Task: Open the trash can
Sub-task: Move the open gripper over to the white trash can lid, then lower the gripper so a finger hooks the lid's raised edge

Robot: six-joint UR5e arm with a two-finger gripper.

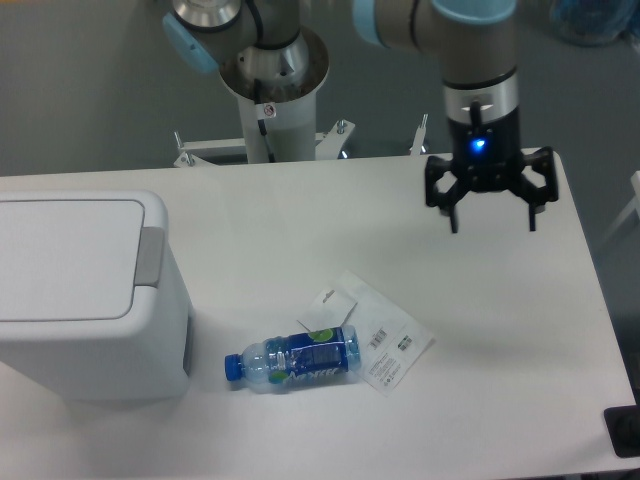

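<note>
My end effector (491, 226) spread apart, above worktop (300, 210) far-right edge. Trash can (85, 295) closed, far left; water bottle (292, 359), label sheet (388, 345) between.

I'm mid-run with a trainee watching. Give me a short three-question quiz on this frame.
1. True or false: the trash can lid is already open.
2. Which way does the bottle cap point? A) toward the trash can B) toward the gripper C) straight up
3. Fill in: the grey push tab sits on the lid edge that faces the ____.

Key:
1. False. The lid lies flat and closed.
2. A. The bottle lies on its side on the table, blue cap toward the can, partly over a plastic wrapper.
3. Gripper. It hangs open above the table's far right, holding nothing.
</note>
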